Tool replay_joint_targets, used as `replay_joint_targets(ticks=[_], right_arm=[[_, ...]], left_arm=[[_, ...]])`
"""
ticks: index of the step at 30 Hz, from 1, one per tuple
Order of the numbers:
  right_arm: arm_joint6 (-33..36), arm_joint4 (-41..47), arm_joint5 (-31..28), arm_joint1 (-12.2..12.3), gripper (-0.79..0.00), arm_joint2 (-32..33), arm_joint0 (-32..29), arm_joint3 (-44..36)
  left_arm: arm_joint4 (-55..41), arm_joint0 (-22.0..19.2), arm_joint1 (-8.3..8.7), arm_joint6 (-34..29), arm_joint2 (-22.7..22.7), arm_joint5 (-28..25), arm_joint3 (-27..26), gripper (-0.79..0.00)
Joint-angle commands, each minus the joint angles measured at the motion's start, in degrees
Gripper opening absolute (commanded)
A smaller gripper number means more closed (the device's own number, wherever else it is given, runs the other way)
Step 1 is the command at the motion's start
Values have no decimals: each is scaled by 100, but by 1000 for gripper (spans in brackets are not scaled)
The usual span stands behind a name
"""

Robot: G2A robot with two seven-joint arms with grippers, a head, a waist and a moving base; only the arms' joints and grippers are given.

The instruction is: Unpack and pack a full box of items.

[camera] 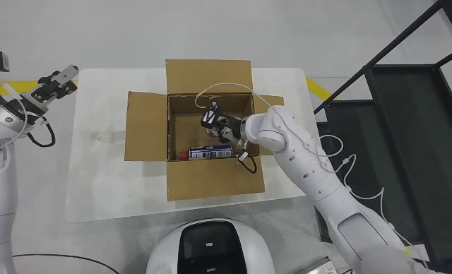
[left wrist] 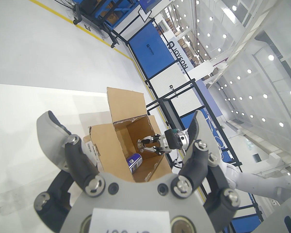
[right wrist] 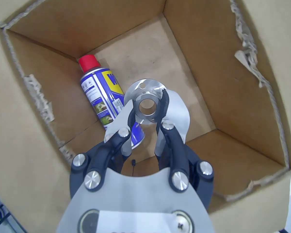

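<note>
**Right gripper [right wrist: 148,105] pinching metal flange [right wrist: 145,87] in cardboard box [right wrist: 208,61]**

Grip is catching only the hub, so I'm expecting a possible slip, dropping it onto the spray can [right wrist: 99,90] lying on the box floor. Left gripper [left wrist: 123,122] is hanging wide open, empty, near the table [camera: 106,168] corner.

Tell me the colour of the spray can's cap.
Red cap, clearest in right wrist view.

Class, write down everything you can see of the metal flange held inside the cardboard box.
The metal flange is a shiny silver disc with a raised central hub, a round bore and one small hole near its rim. The right gripper has its jaws shut on the hub from both sides. It hangs inside the open cardboard box, clear of the floor, near a spray can lying there.
</note>
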Motion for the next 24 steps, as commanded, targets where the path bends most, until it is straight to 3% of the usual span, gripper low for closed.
replay_joint_targets(ticks=[1, 24], right_arm=[[-11, 137, -3, 56, -785, 220, -231, -297], [-125, 157, 42, 142, -785, 471, -439, -556]], left_arm=[[1, 0, 0, -1, 1, 0, -1, 0], [1, 0, 0, -1, 1, 0, -1, 0]])
